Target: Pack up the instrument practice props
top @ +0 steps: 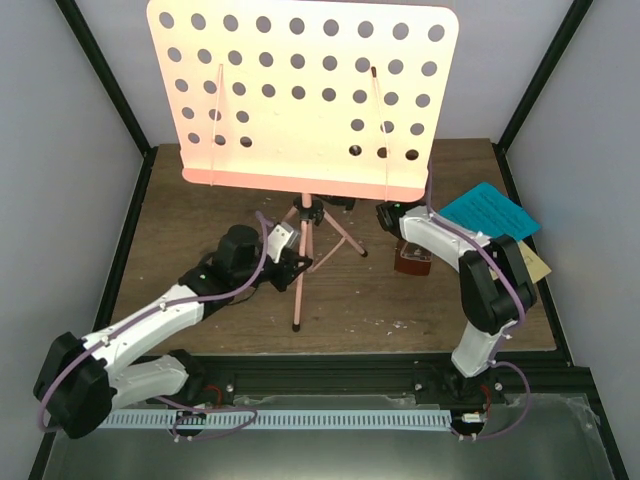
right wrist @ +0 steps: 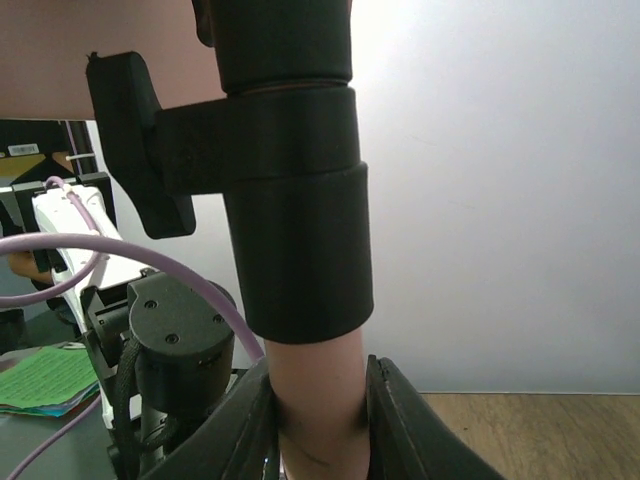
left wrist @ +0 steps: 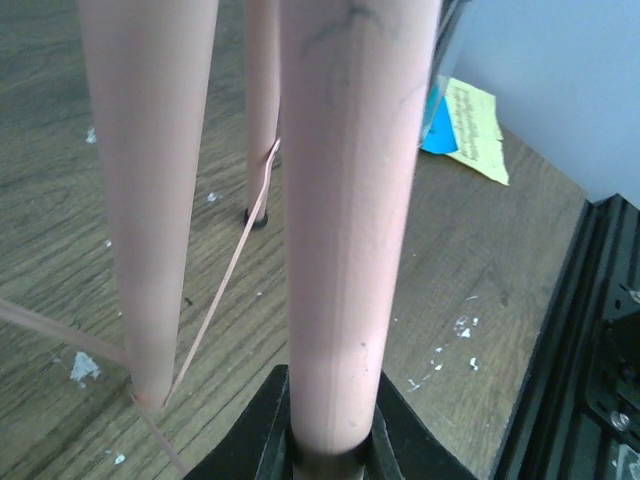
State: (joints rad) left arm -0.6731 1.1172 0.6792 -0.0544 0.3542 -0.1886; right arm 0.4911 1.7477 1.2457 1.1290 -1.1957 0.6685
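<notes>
- Pinching the pink music stand (top: 300, 100) in two places. On one of the tripod legs with the left gripper (left wrist: 328, 440), fingers closed against the tube from both sides. Higher up, on the pole just under the black collar (right wrist: 300, 230), with the right gripper (right wrist: 322, 420), squeezed on the same way.
- Standing around the middle of the table (top: 200, 220), tripod legs (top: 297, 290) spread and planted, hole-dotted desk wide overhead.
- Could bend or bind the tube if pulled unevenly, with one firm grip on a tripod leg, one on the pole and no give between them.
- Could refuse to telescope down. No telling from here whether the knob (right wrist: 135, 140) on that collar is loose or tight, and forcing it risks a slide along the smooth tube.
- Could tip toward the near edge: top-heavy, and easily lifted off one foot by a sideways tug.
- Might snag the thin brace (left wrist: 225, 290) beside the legs during any fold.
- Worth watching the metronome (top: 412, 258), tucked close under the right forearm, right of centre, and the sheet-music pages (top: 488, 210) by the right edge. Easily knocked or swept off by a swinging leg or elbow.
</notes>
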